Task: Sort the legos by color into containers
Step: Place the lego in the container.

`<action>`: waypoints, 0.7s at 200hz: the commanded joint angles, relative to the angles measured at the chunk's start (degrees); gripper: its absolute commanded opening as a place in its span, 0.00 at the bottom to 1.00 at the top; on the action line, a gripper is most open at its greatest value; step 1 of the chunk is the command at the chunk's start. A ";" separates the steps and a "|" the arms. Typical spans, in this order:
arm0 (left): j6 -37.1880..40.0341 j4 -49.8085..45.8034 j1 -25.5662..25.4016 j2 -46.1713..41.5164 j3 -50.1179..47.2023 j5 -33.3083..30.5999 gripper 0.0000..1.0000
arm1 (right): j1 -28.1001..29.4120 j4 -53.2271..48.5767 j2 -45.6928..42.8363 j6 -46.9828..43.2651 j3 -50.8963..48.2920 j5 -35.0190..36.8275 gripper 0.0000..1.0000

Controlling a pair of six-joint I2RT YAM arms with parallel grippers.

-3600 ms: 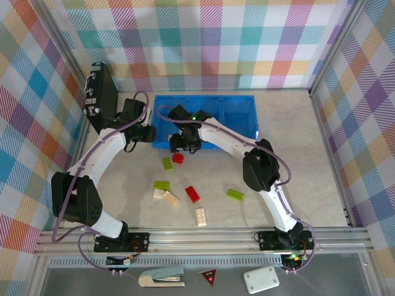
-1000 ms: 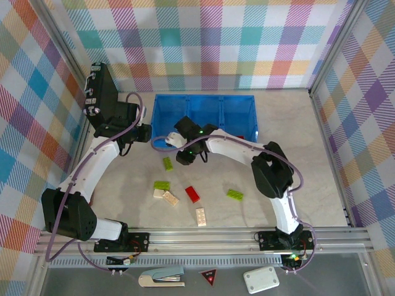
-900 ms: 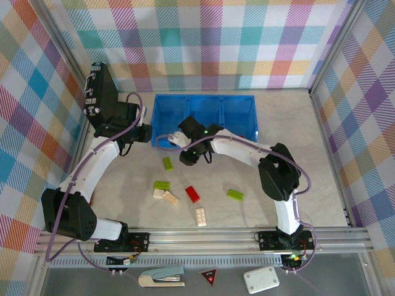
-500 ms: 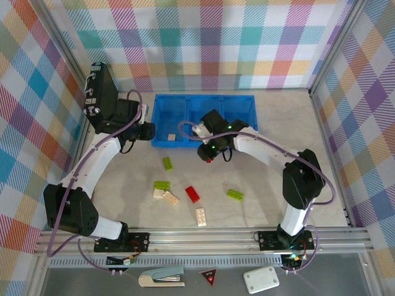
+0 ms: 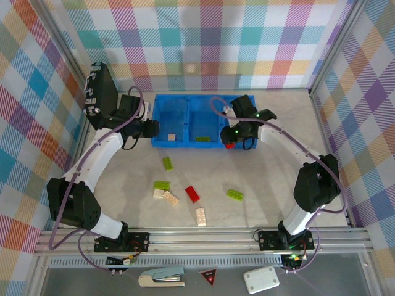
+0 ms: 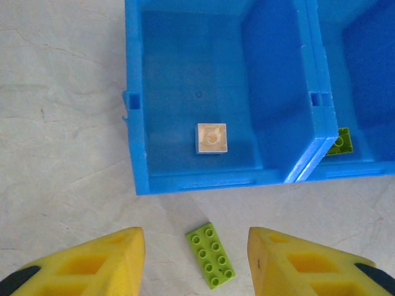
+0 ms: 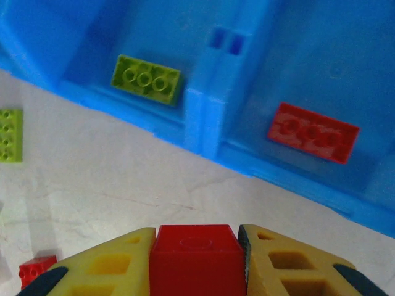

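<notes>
The left end effector (image 6: 196, 239) hangs over the worktop (image 6: 62, 154), just in front of the tray (image 6: 133, 92) at its left compartment. Its fingers (image 6: 92, 262) stand partly open and hold nothing. A loose green brick (image 6: 212, 256) lies on the worktop below the gap.

Tray contents:
- **Left compartment:** one cream brick (image 6: 212, 137).
- **Middle compartment:** one lime brick (image 7: 145, 79), near the front wall.
- **Right compartment:** one flat red brick (image 7: 313, 132).

Nearer the arm bases, the worktop carries:
- a second green brick (image 5: 162, 184)
- a cream pair (image 5: 165, 196), side by side
- a loose red brick (image 5: 192, 194)
- a single cream brick (image 5: 201, 216)
- a third green brick (image 5: 234, 194)

The right end effector (image 7: 197, 237) clamps a held red brick (image 7: 197, 266) between its fingers. It sits over the worktop just in front of the tray, by the divider between the middle and right compartments.
</notes>
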 commanded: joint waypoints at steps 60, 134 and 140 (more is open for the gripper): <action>-6.03 -0.15 -1.36 -1.09 -3.04 -0.47 0.48 | -6.03 3.03 12.48 9.36 11.35 -2.22 0.27; -7.38 0.62 -1.62 -1.98 -6.13 -0.92 0.47 | -7.39 5.71 24.53 15.05 18.93 -0.83 0.25; -7.46 0.71 -1.71 -2.04 -6.37 -0.87 0.47 | -7.44 5.98 25.19 15.11 19.29 -0.69 0.25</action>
